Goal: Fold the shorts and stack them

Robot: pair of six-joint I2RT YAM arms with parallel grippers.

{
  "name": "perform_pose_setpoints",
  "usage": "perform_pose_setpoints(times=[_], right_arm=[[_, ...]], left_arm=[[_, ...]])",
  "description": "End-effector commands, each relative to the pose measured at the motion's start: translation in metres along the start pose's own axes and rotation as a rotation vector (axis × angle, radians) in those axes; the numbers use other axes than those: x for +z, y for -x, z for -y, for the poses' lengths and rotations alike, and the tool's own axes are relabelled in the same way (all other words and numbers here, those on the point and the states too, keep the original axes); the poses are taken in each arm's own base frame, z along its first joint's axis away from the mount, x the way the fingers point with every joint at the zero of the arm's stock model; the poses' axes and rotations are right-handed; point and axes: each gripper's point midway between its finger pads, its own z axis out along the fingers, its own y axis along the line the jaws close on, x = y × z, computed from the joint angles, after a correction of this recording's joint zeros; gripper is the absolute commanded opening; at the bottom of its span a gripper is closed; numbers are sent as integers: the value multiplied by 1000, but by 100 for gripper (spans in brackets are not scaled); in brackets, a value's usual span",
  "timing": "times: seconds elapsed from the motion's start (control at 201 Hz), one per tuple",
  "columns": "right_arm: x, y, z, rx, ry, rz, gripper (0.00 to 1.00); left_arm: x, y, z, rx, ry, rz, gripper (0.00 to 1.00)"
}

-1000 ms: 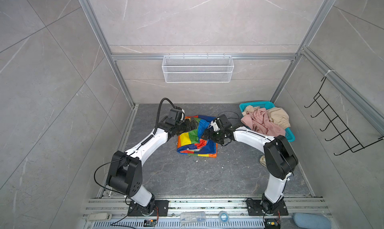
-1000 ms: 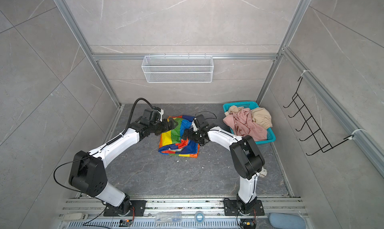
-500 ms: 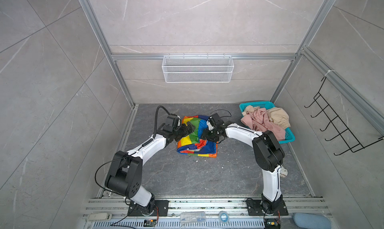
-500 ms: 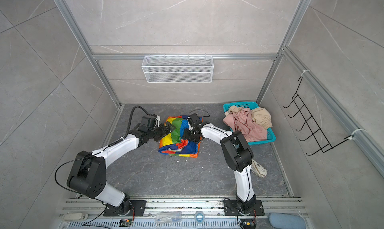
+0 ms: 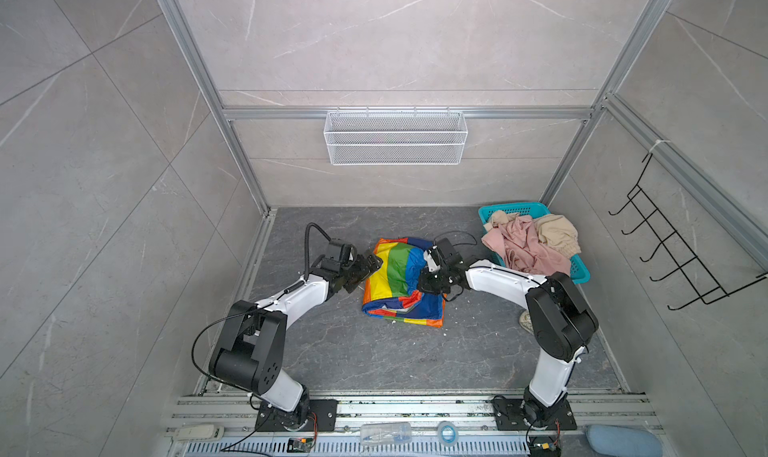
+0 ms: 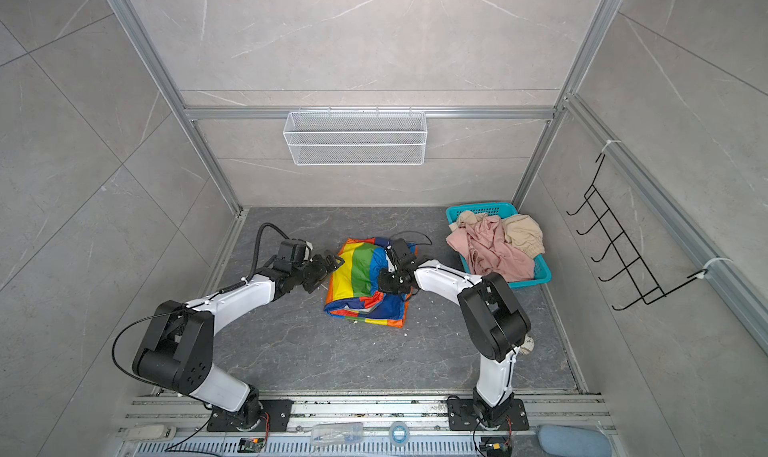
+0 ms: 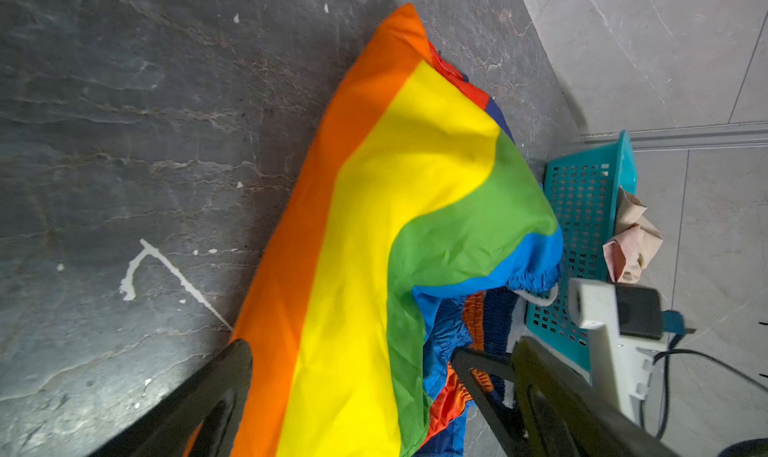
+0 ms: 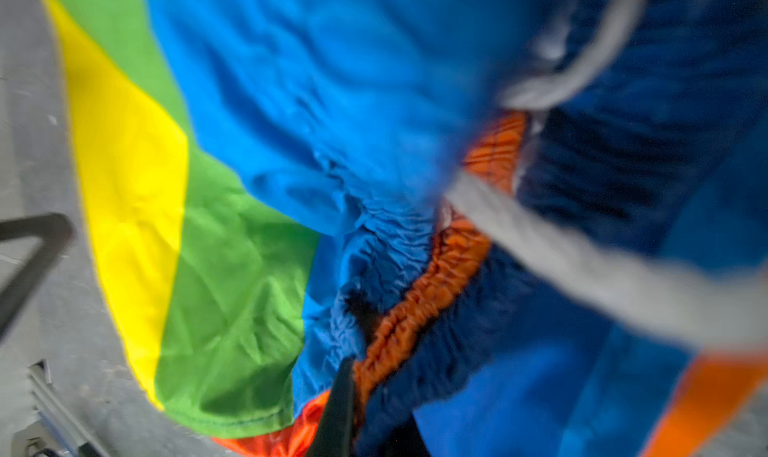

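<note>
While the right fingers (image 8: pixel 336 405) are looking pressed together on the gathered waistband (image 8: pixel 415 309) of the rainbow shorts (image 5: pixel 395 276) — that wrist view is blurred — the left fingers (image 7: pixel 237 363) are standing spread, straddling the cloth's near end without gripping it; the shorts are lying partly doubled over on the surface (image 5: pixel 374 359) between the two sets of fingers; the pink shorts (image 5: pixel 528 251) and beige shorts (image 5: pixel 557 232) are waiting in the basket (image 5: pixel 582 274), beyond the right fingers. Doing this fold well is calling for the left fingers closing on the top layer only; both sides should be lifting together and low, since the shiny cloth is probably sliding easily; the drawstring (image 7: pixel 536 299) beside the right fingers is risking a snag.
</note>
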Motion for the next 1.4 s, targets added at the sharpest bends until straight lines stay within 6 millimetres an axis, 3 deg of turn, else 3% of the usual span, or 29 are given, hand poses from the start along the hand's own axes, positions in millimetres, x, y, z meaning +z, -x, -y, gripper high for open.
perform_pose_setpoints(times=[0.0,0.184,0.339,0.463,0.558,0.687,0.936,1.176,1.34,1.4], right_arm=[[15,-15,27,41,-38,-14,8],[22,-22,38,47,-47,-29,15],[-2,-4,32,10,-68,12,24],[-40,23,18,-19,-79,92,52],[-66,45,0,-40,-61,153,68],[-71,67,-10,-42,-63,181,78],[-38,92,-3,-27,-92,155,76],[-17,99,8,-16,-117,129,66],[-15,104,20,8,-126,134,51],[-16,109,25,16,-122,147,38]], left_arm=[[1,4,10,-9,-48,3,99],[9,2,9,-43,-62,-12,99],[11,4,13,-50,-76,-18,99],[10,6,16,-49,-81,-15,99],[7,8,21,-57,-98,-10,99],[6,11,31,-78,-136,-10,99],[4,-1,35,-105,-160,-34,99],[19,-32,26,-120,-139,-89,100],[32,-50,17,-124,-113,-119,99],[37,-58,11,-124,-96,-132,99]])
